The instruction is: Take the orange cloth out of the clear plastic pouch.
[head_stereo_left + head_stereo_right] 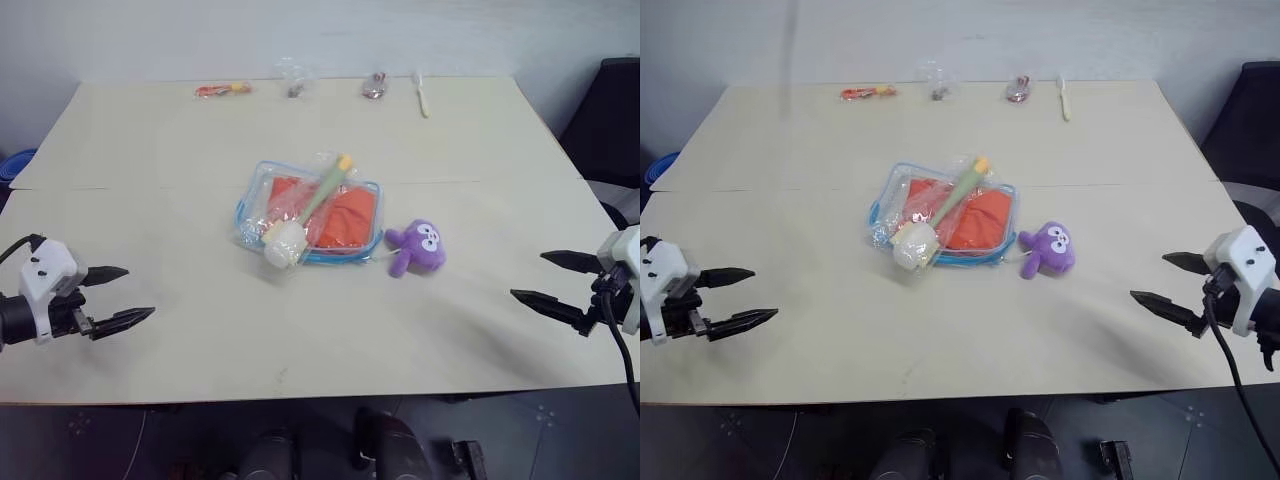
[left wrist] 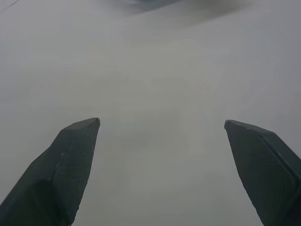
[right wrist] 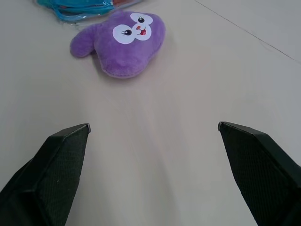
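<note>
Seen from the head camera, the orange cloth [image 1: 340, 215] lies folded flat inside the clear pouch [image 1: 252, 192] at the middle of the table [image 1: 150, 140], its long axis running across the table, with a long-handled brush [image 1: 305, 215] lying slantwise over it; soft and light, the cloth should bunch easily, while the slick, floppy pouch probably needs pinning by one edge. At the left wrist, the left pincer [image 2: 162, 127] stands apart over bare table. At the right wrist, the right pincer [image 3: 153, 127] is also apart and empty, facing a purple plush toy [image 3: 122, 42] beside the pouch's blue edge.

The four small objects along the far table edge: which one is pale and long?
The cream stick-shaped utensil, the rightmost of the row. The others are an orange-red packet, a crumpled clear wrapper and a small dark wrapped item.
</note>
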Robot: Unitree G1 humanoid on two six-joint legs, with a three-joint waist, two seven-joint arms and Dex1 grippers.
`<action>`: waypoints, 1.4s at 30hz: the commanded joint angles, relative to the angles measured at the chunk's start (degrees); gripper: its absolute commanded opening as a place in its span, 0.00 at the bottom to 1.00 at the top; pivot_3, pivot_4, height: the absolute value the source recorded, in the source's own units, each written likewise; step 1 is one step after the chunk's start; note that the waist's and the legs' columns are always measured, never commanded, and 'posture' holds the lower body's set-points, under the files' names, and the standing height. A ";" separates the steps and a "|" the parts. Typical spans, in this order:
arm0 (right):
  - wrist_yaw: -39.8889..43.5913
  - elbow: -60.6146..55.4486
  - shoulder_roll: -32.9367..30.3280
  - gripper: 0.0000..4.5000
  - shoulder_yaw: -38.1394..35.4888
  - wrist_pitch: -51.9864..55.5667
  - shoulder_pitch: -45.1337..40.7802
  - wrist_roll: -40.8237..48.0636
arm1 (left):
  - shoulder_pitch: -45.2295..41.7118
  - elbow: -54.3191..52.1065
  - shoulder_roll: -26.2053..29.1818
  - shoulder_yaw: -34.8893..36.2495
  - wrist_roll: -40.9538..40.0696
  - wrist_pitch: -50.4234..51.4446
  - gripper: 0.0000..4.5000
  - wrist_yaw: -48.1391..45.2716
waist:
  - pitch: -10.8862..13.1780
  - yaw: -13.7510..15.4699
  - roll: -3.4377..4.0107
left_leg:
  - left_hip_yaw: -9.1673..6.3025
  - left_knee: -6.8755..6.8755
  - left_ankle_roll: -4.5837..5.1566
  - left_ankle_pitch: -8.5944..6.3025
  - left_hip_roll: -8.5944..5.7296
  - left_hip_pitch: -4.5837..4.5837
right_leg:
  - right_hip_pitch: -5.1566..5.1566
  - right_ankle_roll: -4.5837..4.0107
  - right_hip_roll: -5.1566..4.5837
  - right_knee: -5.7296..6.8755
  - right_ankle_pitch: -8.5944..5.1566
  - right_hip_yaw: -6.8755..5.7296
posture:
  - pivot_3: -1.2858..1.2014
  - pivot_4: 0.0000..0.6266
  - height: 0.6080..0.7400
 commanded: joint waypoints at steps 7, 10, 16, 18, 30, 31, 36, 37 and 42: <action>-2.76 -6.11 2.56 1.00 -0.90 4.21 -1.32 4.16 | -4.06 -2.33 -1.43 1.49 -2.21 2.34 1.00 3.67 | 0.00 0.18 0.00 | 0.03 0.03 0.00 0.00 0.00 0.02 | -0.01 0.00 0.01 0.05 0.00 0.00 | 0.52 0.24 1.00; -5.62 -13.58 5.12 1.00 -0.90 7.74 -0.75 8.01 | -6.55 -10.72 -3.02 0.46 -7.80 10.31 1.00 6.91 | 0.00 0.20 -0.02 | -0.01 0.05 0.00 0.00 0.00 0.00 | -0.01 0.00 -0.01 0.08 0.00 0.06 | 0.52 0.24 1.00; -14.17 -26.83 8.71 1.00 2.93 13.10 -4.12 13.89 | -24.03 -17.33 -7.27 -8.07 -13.24 29.92 1.00 21.93 | -0.01 0.50 -0.05 | -0.16 0.18 -0.04 0.02 -0.13 0.03 | 0.11 0.03 -0.05 0.18 0.02 0.20 | 0.52 0.24 1.00; -17.31 -31.21 9.92 1.00 5.18 14.50 -6.15 16.44 | -33.83 -16.82 -10.83 -12.32 -14.04 37.85 1.00 27.79 | 0.00 0.64 -0.18 | -0.36 0.24 -0.09 0.13 -0.33 -0.01 | 0.15 0.05 -0.08 0.23 0.03 0.21 | 0.52 0.24 1.00; -28.13 -38.30 13.51 1.00 14.03 16.21 -11.59 19.30 | -63.09 3.94 -27.40 -35.79 -0.56 49.76 1.00 39.78 | 0.02 0.23 -0.45 | -0.29 0.12 -0.09 0.17 -0.57 -0.04 | 0.09 0.08 0.04 0.15 0.04 -0.03 | 0.52 0.24 1.00; -28.50 -38.78 13.67 1.00 14.48 15.97 -11.24 18.79 | -64.26 6.56 -28.47 -36.47 0.25 48.72 1.00 39.51 | 0.02 0.25 -0.46 | -0.25 0.11 -0.11 0.17 -0.56 -0.02 | 0.09 0.08 0.06 0.15 0.04 0.00 | 0.52 0.24 1.00; -29.84 -40.62 13.95 1.00 14.88 14.93 -9.47 17.94 | -68.81 19.83 -33.97 -39.41 5.69 41.38 1.00 38.63 | 0.05 0.57 -0.50 | -0.08 0.20 -0.10 0.19 -0.56 -0.14 | 0.07 0.08 0.04 0.14 0.05 -0.11 | 0.52 0.24 1.00; -30.06 -40.81 13.95 1.00 14.76 14.87 -9.32 18.04 | -69.12 21.39 -35.00 -39.28 5.88 40.73 1.00 37.99 | 0.06 0.60 -0.52 | 0.02 0.20 -0.10 0.19 -0.58 -0.15 | 0.07 0.08 0.03 0.14 0.05 -0.13 | 0.52 0.24 1.00; -30.77 -41.08 13.66 1.00 14.57 14.30 -8.68 18.20 | -68.75 25.66 -37.98 -40.77 7.76 38.89 1.00 34.61 | 0.07 0.48 -0.54 | 0.11 0.17 -0.09 0.19 -0.56 -0.20 | 0.06 0.13 0.04 0.04 0.08 -0.14 | 0.52 0.24 1.00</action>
